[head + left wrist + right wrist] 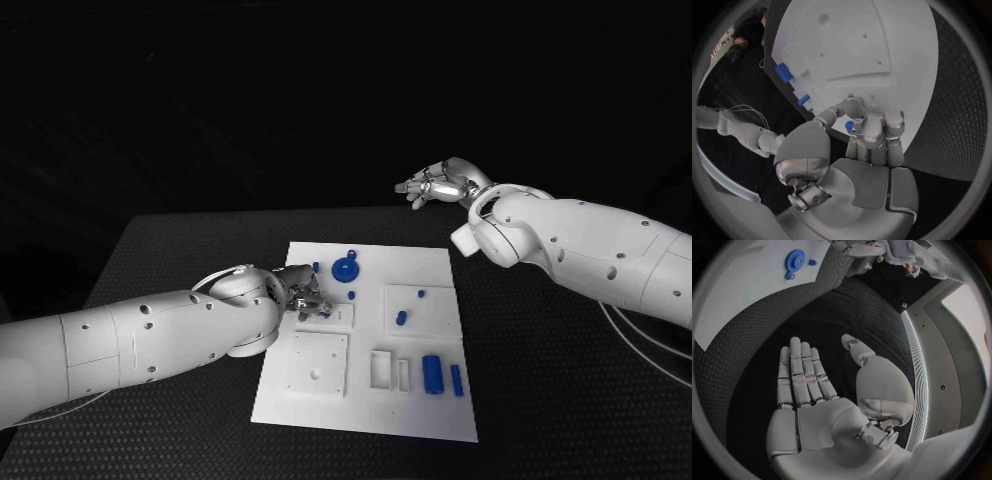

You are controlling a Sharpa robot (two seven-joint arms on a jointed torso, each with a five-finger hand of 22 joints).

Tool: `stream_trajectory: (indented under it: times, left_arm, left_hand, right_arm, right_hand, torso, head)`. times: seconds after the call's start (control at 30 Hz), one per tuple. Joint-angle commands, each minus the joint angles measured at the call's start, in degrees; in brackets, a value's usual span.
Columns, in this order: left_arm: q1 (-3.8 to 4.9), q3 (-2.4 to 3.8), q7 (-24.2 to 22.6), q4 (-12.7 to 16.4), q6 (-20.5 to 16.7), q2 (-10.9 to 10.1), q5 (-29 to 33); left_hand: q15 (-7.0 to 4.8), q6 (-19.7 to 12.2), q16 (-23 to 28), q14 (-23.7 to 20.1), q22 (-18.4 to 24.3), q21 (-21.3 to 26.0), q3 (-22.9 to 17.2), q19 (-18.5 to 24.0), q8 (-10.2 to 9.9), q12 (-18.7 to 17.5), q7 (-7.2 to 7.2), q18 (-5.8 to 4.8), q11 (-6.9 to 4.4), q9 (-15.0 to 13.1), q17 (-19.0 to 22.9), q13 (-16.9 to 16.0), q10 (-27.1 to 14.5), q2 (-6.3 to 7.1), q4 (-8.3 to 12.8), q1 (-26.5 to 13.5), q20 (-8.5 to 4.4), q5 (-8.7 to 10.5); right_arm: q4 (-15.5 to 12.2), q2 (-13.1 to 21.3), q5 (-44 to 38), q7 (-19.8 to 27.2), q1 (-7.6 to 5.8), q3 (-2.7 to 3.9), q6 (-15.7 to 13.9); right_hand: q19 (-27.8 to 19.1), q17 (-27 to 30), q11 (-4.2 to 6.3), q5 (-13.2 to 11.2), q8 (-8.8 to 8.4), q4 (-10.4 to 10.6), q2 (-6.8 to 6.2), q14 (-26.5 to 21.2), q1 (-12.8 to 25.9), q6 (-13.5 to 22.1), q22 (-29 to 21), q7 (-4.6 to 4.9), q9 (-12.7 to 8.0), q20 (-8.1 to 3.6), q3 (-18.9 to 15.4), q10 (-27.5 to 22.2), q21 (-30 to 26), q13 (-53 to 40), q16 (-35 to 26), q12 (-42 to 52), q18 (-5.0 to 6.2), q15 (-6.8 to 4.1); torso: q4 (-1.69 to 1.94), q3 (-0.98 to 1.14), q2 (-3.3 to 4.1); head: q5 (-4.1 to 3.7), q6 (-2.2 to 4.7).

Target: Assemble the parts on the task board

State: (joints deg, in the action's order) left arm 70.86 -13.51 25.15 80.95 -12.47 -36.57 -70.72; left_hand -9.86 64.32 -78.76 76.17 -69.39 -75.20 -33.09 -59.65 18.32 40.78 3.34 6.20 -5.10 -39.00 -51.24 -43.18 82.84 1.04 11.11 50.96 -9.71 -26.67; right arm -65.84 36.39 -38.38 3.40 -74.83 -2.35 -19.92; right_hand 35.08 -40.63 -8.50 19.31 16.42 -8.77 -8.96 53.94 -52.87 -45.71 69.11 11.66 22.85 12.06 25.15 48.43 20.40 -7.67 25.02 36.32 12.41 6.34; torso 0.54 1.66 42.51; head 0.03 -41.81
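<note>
- On the task board (368, 400), near its left edge, the left hand (303, 297) reaches down with its fingers curled close together; the left wrist view shows a small blue part (849, 127) pinched at the fingertips (856, 107), so it is holding a piece, probably to seat it in the board.
- Beyond the task board's far right corner, the right hand (438, 184) hangs above the table (188, 240), partly open with nothing in it. It looks parked there to keep clear of the working hand.
- Toward the task board's far edge sits a blue gear (345, 269); it appears seated already.
- Near the task board's right near corner, two blue blocks (441, 376) lie beside white slots, apparently waiting their turn.
- Near the task board's right edge, two small blue pegs (402, 319) sit on a raised white plate.
</note>
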Motion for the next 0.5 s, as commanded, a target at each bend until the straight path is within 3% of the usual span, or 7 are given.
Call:
stream_trajectory:
  times: [0.03, 0.37, 0.5]
  left_arm:
    - [-0.21, -0.18, 1.0, -0.2, 1.76, -0.07, -0.34]
    - [-0.22, -0.17, 0.63, -0.17, 3.55, 0.01, 1.46]
    - [-0.22, -0.17, 0.53, -0.26, 3.64, -0.01, 1.63]
  left_hand:
    - [-1.63, 5.8, -0.29, 0.26, -0.06, -0.31, -3.03, 0.21, 0.29, 0.36, -2.66, 2.71, -0.36, -0.17, 0.13, -0.09, -0.13, -0.74, 3.48, 0.57, -5.16, -0.68]
    - [-1.71, 6.18, -0.83, 0.12, -0.09, -0.34, -2.99, 0.28, 0.41, 0.9, -2.77, 2.67, -0.45, -0.37, 0.5, -0.2, -0.25, -0.7, 3.93, 0.34, -5.1, -1.9]
    - [-1.77, 6.49, -1.32, -0.02, -0.12, -0.35, -2.89, 0.41, 0.56, 1.39, -2.87, 2.56, -0.53, -0.58, 0.85, -0.25, -0.34, -0.91, 4.34, -0.23, -4.99, -3.78]
  right_arm:
    - [0.02, -0.07, 0.08, 0.33, 0.02, 0.01, 0.74]
    - [0.06, -0.14, 0.08, 0.33, 0.06, 0.01, 0.78]
    - [0.04, -0.12, 0.08, 0.32, 0.07, 0.01, 0.76]
  right_hand:
    - [-0.38, -0.09, -0.2, 0.26, 0.31, 0.22, -0.04, -0.42, 0.49, 0.54, 0.07, 0.32, -0.08, -0.19, 0.01, -0.03, -0.19, 0.08, -0.4, 0.28, -0.29, 0.17]
    - [-0.4, -0.09, -0.21, 0.3, 0.31, 0.21, -0.03, -0.44, 0.49, 0.56, 0.1, 0.32, -0.09, -0.18, -0.03, -0.04, -0.23, 0.13, -0.41, 0.3, -0.28, 0.18]
    - [-0.4, -0.1, -0.21, 0.31, 0.32, 0.21, -0.02, -0.44, 0.48, 0.56, 0.1, 0.32, -0.1, -0.18, -0.03, -0.05, -0.23, 0.15, -0.41, 0.3, -0.28, 0.18]
  torso:
    - [-0.02, 0.02, 0.01]
    - [-0.05, 0.03, 0.01]
    - [-0.05, 0.06, 0.01]
  head:
    - [0.06, -0.06]
    - [0.04, -0.17]
    - [0.09, -0.19]
